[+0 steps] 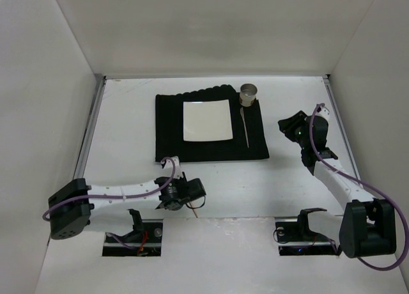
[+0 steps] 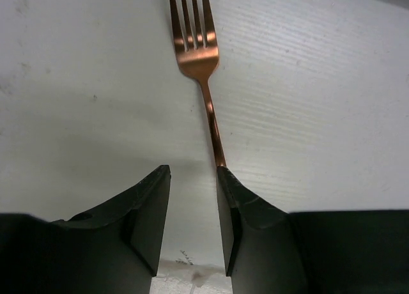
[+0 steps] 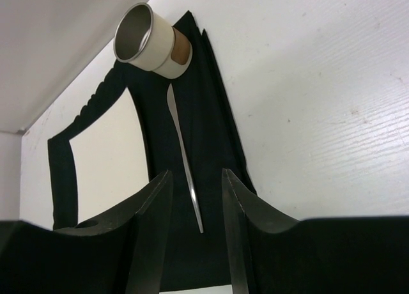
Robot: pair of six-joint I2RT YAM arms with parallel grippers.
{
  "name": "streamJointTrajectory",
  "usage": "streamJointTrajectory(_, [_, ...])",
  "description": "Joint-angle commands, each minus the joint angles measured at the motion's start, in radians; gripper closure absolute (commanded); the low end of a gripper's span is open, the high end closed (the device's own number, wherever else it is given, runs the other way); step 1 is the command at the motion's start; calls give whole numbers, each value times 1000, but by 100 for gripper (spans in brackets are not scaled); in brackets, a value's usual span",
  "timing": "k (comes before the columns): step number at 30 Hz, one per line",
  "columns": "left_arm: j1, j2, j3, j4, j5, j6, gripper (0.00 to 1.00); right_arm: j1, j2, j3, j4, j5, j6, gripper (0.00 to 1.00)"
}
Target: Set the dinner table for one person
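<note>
The white dinner table (image 1: 128,134) carries a black ribbed mat (image 1: 169,131) with a white square plate (image 1: 208,121) on it. A metal cup (image 1: 247,94) stands at the mat's far right corner, and a slim silver utensil (image 1: 245,129) lies right of the plate. A copper fork (image 2: 199,57) lies on the table near the front edge; its handle runs under the tip of one finger. My left gripper (image 2: 193,172) is open and low over the fork's handle end (image 1: 195,211). My right gripper (image 3: 197,176) is open and empty, above the bare table, right of the mat (image 1: 285,124).
White walls enclose the table on the left, back and right. Two recessed slots (image 1: 133,238) with the arm bases sit at the near edge. The cup (image 3: 148,41) has a white band and a cork-coloured base.
</note>
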Motion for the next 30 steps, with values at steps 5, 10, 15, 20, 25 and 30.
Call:
streamJointTrajectory(5, [-61,86,8,26,17,-140,67,16,-3,12,62,1,-5,57])
streamJointTrajectory(10, [-64,135,8,60,43,-146,69,21,3,13,62,-3,-5,57])
streamJointTrajectory(15, [-56,161,0,81,49,-152,70,25,-3,15,62,-2,-7,57])
streamJointTrajectory(20, [-53,164,-17,89,54,-152,78,27,0,15,62,0,-7,57])
streamJointTrajectory(25, [-52,159,-32,84,63,-150,89,24,-5,13,62,-3,-4,57])
streamJointTrajectory(30, [-44,121,-33,46,68,-111,97,24,-12,10,62,-3,-4,57])
